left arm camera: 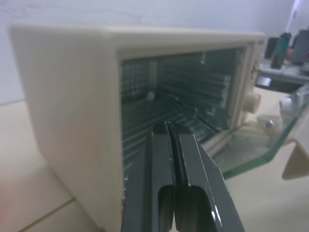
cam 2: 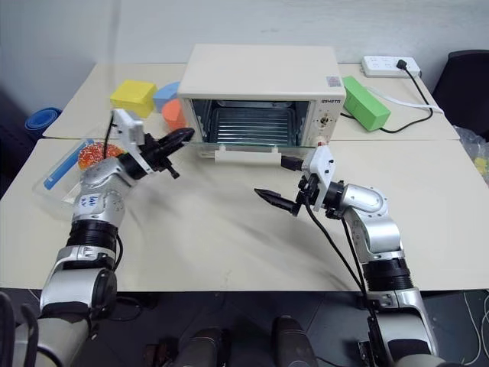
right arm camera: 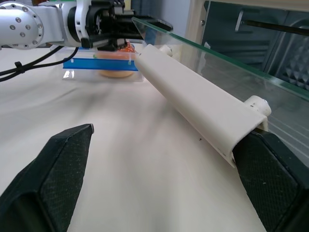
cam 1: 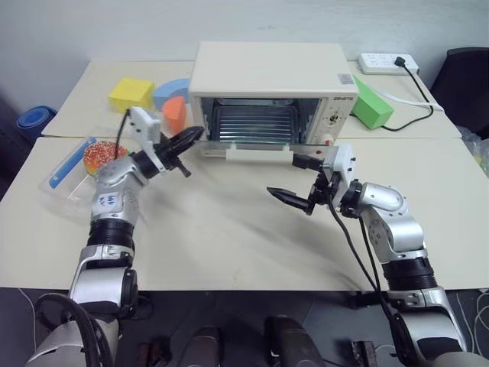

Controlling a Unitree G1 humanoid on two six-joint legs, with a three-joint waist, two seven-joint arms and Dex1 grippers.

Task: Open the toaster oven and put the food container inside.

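Left gripper (cam 1: pixel 186 140), pinched empty, nears the toaster oven (cam 1: pixel 272 76); I'd grip the light, slick food container (cam 1: pixel 78 170) (left of it) by its rigid walls.

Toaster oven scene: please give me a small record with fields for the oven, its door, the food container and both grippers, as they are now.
toaster oven: cream-white, at the back of the table, cavity facing the robot
door: dropped open, its white bar handle toward the robot
inside: wire rack, no container on it
food container: on the table at the robot's left, outside the oven
left gripper: shut, holding nothing, by the oven's left front corner
right gripper: open, holding nothing, in front of the door handle
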